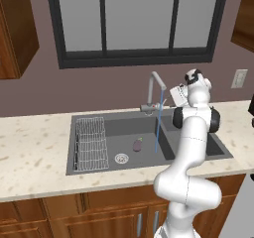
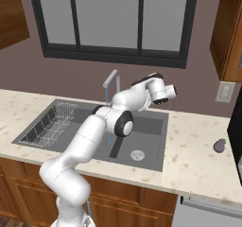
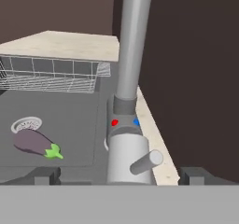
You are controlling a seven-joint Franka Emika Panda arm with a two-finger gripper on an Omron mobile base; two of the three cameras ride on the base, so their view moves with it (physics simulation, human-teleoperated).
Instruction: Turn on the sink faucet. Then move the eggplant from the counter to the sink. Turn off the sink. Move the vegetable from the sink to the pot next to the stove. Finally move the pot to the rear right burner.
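The faucet (image 1: 155, 90) stands at the back rim of the sink (image 1: 94, 168), at about 12 o'clock from the basin's middle, and a thin blue stream of water (image 1: 158, 128) falls from its spout to the basin floor. The eggplant (image 1: 137, 144) lies on that floor, near the middle, just to the 9 o'clock side of the stream and at about 1 o'clock from the drain (image 1: 121, 158). A wire rack (image 1: 92, 142) fills the basin's 9 o'clock end.

The gripper (image 3: 119, 174) hovers close to the faucet base, at about 3 o'clock from the spout in the left base view. In the hand view its two tips stand far apart, one at each side of the faucet body, released and holding nothing. Between them sits the faucet's lever (image 3: 145, 162), a short grey peg pointing toward 2 o'clock, with a red and a blue dot above it. Whether either tip touches the faucet cannot be told.

In the hand view the eggplant (image 3: 35, 143) lies at 9 o'clock from the faucet base, its green stem toward the faucet, beside the drain (image 3: 26, 124).

In the right base view a second small purple vegetable (image 2: 219, 146) rests on the counter (image 2: 198, 150) at 3 o'clock, well apart from the sink.
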